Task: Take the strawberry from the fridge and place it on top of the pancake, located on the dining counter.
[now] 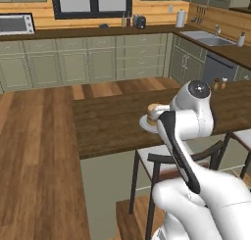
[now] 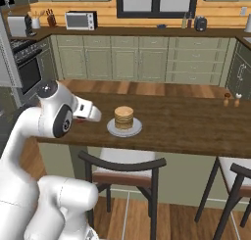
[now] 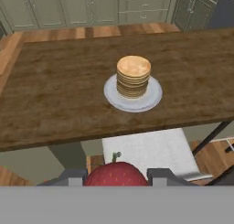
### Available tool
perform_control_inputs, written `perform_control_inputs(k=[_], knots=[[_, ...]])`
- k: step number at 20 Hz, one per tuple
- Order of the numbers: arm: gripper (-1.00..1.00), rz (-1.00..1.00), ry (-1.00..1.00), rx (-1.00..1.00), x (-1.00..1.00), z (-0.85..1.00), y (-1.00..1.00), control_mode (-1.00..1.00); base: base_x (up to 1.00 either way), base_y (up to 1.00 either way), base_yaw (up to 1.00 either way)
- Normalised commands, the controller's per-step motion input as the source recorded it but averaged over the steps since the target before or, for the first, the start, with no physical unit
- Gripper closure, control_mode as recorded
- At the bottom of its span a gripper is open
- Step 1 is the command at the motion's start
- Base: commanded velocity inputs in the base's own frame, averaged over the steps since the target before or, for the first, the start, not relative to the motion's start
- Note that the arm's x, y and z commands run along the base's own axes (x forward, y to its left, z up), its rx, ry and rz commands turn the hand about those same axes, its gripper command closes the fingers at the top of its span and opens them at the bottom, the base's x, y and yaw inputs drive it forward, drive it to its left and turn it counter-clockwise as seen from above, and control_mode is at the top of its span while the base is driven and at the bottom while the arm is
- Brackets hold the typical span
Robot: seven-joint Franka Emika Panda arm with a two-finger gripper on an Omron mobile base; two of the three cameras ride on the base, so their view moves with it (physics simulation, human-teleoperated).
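A red strawberry (image 3: pixel 116 173) with a small green stem sits between my gripper (image 3: pixel 116 176) fingers; the gripper is shut on it. It hovers in front of the near edge of the dark-brown dining counter (image 3: pixel 55 90), above a stool seat. A stack of golden pancakes (image 3: pixel 133 76) stands on a pale round plate (image 3: pixel 154 98) in the middle of the counter, ahead of and apart from the strawberry. In the right base view my hand (image 2: pixel 84 112) is just left of the pancakes (image 2: pixel 124 117). The left base view shows the pancakes (image 1: pixel 154 111) partly behind my arm. The fridge's edge is at the far left of the right base view.
Black-framed stools (image 2: pixel 122 165) (image 1: pixel 162 160) stand under the counter's near edge, below my hand. Two small shakers (image 2: pixel 230 99) sit at the counter's far right. Behind are green-grey wall cabinets, a microwave (image 2: pixel 81 20), a stove (image 2: pixel 24 62) and a sink (image 1: pixel 206 37).
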Motion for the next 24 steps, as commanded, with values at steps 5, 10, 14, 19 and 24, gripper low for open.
perform_control_inputs(k=[5, 10, 14, 19, 24], knots=[[1.00, 0.00, 0.19, 0.11, 1.00, 0.00, -0.68, -1.00, 0.00, 0.00, 0.00], [1.00, -0.02, 0.29, 0.13, 1.00, -0.04, -0.52, -1.00, 0.00, 0.00, 0.00], [1.00, -0.11, 0.36, -0.01, 1.00, -0.04, 0.00, -1.00, 0.00, 0.00, 0.00], [1.00, -0.14, 0.07, -0.08, 1.00, -0.41, 0.00, -1.00, 0.00, 0.00, 0.00], [1.00, -0.07, -0.15, -0.11, 0.92, -0.76, 0.00, -1.00, 0.00, 0.00, 0.00]])
